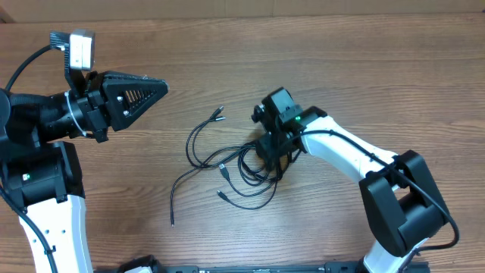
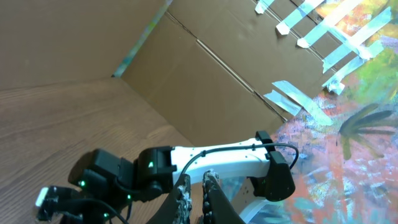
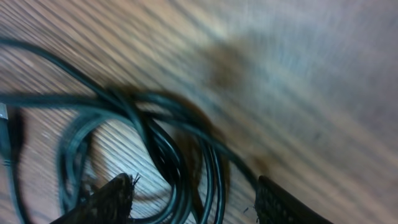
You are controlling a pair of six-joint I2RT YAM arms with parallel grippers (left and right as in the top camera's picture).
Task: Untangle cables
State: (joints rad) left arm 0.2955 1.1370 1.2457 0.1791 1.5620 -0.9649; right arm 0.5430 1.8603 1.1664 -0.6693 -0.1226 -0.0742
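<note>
The cables (image 1: 244, 164) lie in a loose black tangle on the middle of the wooden table (image 1: 356, 68), with thin strands and small plug ends trailing left and toward the front. My right gripper (image 1: 274, 159) is down on the right side of the tangle. In the right wrist view its jaws stand open, and several looped cable strands (image 3: 168, 155) pass between the two fingertips (image 3: 117, 194) of the right gripper (image 3: 193, 190). My left gripper (image 1: 162, 86) hangs raised at the left, well away from the cables and pointing right. The left gripper (image 2: 198, 184) is shut with nothing in it.
A brown cardboard wall (image 2: 186, 68) with tape strips stands beyond the table's far edge. The right arm's white link (image 1: 341, 148) reaches in from the front right, and the left arm's base (image 1: 45, 197) stands at the front left.
</note>
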